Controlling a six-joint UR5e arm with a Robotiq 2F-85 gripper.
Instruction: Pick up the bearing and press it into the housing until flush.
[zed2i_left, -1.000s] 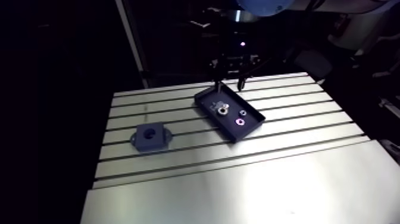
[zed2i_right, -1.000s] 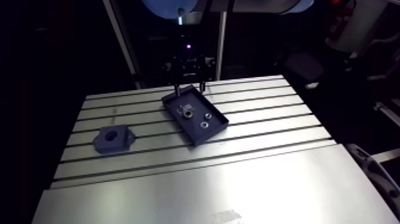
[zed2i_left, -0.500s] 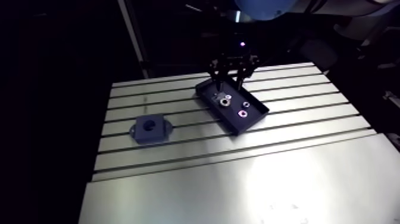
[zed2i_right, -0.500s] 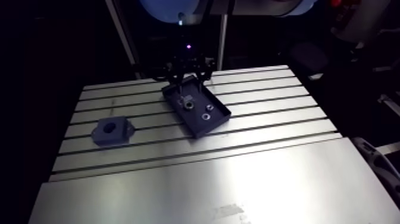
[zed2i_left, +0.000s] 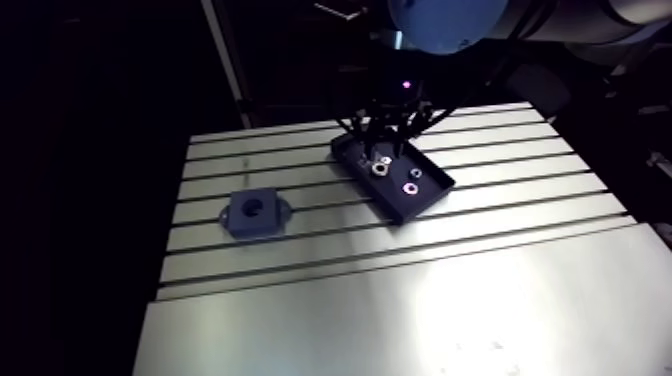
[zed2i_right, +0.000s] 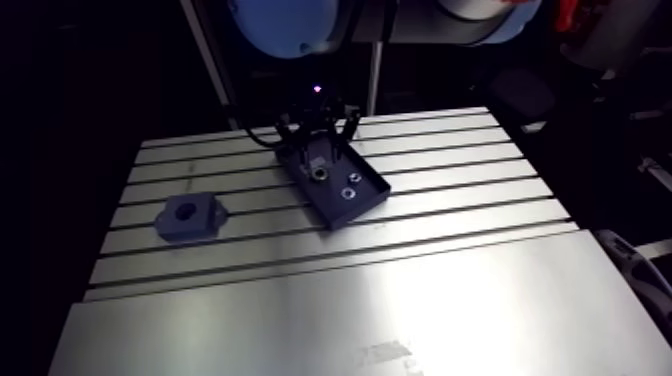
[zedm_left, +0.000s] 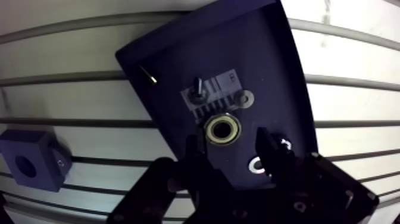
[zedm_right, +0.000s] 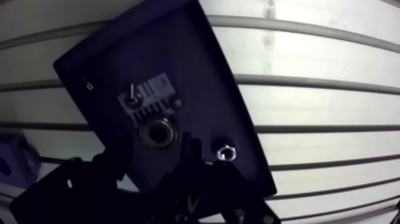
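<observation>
The tray is dark navy, with a pale grey, dark-striped label on its floor. In the tray the bearing shows a silvery outer ring, a dull brassy inner ring and a dark bore; a nut glints silver. Beside the tray the housing is a lighter slate blue with a black hole. Under the tray the table is pale silver, ruled with dark parallel slots. Over the tray the gripper is black.
</observation>
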